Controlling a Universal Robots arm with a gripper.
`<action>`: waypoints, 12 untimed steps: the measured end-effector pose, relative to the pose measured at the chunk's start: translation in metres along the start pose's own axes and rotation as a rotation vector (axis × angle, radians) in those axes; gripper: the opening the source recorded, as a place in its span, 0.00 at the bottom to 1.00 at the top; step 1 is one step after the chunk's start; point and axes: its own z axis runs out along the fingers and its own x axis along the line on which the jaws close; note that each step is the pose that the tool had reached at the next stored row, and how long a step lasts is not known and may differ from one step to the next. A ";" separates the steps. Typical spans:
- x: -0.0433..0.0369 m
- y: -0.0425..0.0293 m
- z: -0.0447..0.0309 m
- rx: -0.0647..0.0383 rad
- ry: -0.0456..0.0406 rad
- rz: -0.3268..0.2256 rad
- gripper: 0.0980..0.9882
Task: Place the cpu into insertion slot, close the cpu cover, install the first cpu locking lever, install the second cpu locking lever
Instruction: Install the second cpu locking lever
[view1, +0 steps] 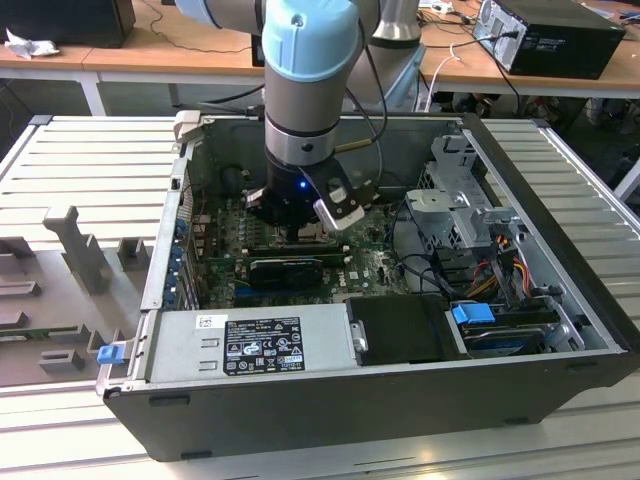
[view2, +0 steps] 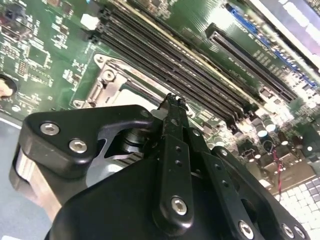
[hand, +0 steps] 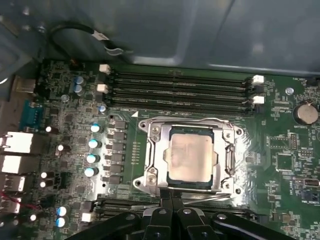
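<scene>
cpu (hand: 190, 157) in insertion slot (hand: 151, 176), cpu cover (hand: 156, 148) down around it (memory slots (hand: 180, 90) beside).

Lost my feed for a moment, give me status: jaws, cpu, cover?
Gripper low over the socket edge, jaws together, holding nothing. Cpu seated in the insertion slot. Cpu cover down around it. Nothing in the way.

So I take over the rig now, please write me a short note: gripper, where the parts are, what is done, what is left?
Gripper: fingertips together, holding nothing, at the edge of the socket.
CPU: seated in the socket, silver top showing.
Cover: lies flat around the CPU, so it looks closed.
Done: CPU placed, cover down.
Left: I cannot tell whether either locking lever is latched, so check both.
</scene>
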 end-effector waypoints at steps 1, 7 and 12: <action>0.0016 -0.0016 -0.0003 -0.002 0.0001 -0.001 0.01; 0.0127 -0.0086 -0.0004 -0.022 0.0004 -0.010 0.01; 0.0213 -0.0099 0.0054 -0.039 -0.0007 -0.011 0.01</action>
